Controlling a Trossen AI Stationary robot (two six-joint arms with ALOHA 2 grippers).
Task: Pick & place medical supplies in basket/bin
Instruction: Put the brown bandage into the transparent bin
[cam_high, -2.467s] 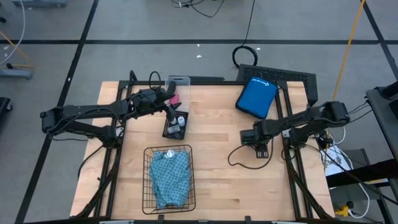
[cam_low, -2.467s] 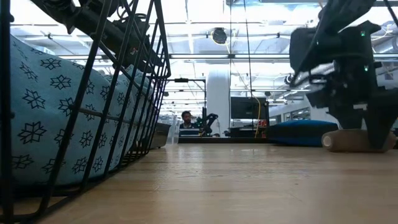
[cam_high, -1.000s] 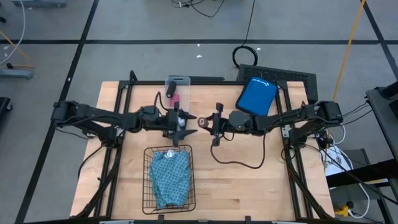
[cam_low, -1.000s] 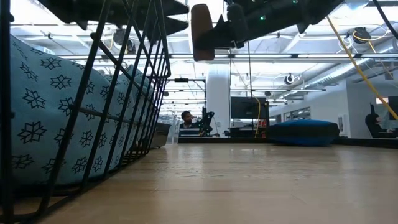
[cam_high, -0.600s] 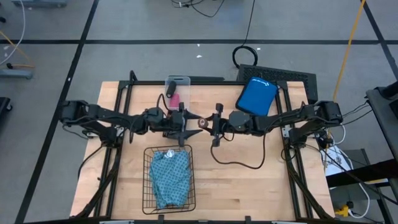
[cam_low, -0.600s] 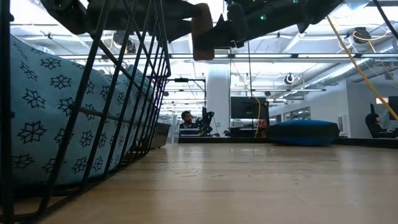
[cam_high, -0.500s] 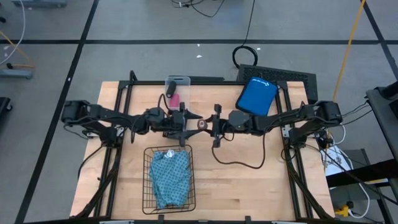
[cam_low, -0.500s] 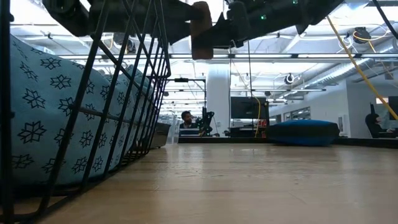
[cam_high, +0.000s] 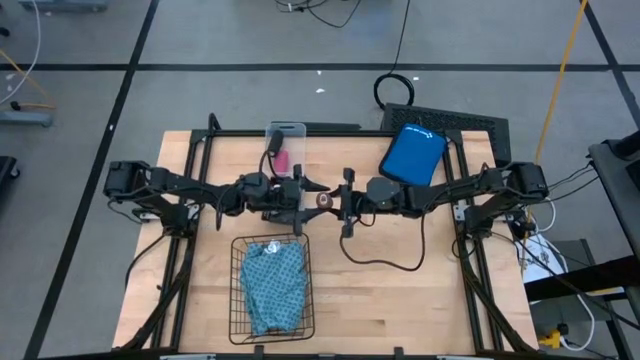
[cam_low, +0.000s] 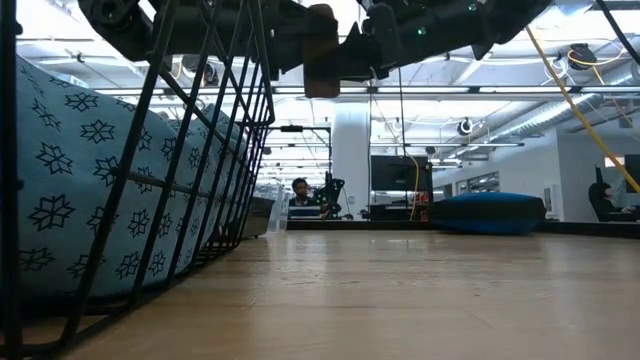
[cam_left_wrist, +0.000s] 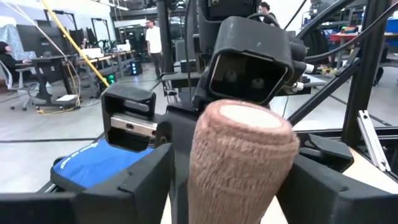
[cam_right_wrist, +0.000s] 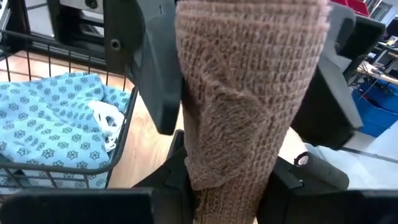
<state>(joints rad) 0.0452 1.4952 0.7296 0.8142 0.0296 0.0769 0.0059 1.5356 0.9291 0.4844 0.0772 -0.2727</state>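
- The right gripper (cam_high: 331, 200) is held in the air over the middle of the worktop (cam_high: 400, 300), its two fingers clamped on the brown roll (cam_high: 323, 200).
- The right wrist view shows the brown roll (cam_right_wrist: 245, 99), a knitted elastic bandage, standing up between that gripper's dark fingers (cam_right_wrist: 155, 62), which press on it from both sides.
- The left gripper (cam_high: 304, 190) faces the right one from the other side, with the roll between its fingers.
- In the left wrist view the roll (cam_left_wrist: 242, 162) fills the space between the left fingers (cam_left_wrist: 137, 186), but the pictures do not show whether they touch it; this gripper is open, but it cannot be told whether it is closing.
- In the low view the roll (cam_low: 322, 50) hangs well above the table, at the point where the two arms meet.
- The black wire-mesh basket (cam_high: 240, 300) stands at the worktop's near edge, just below the meeting grippers.
- The folded teal patterned cloth (cam_high: 275, 285) lies in the basket, with a small crumpled white strap (cam_high: 275, 246) on its far end.
- A pink roll (cam_high: 281, 160) lies in the clear plastic box (cam_high: 286, 132) at the worktop's far edge.
- A blue pouch (cam_high: 412, 156) rests tilted at the far right corner.
- A black cable (cam_high: 385, 262) loops across the right half of the worktop.
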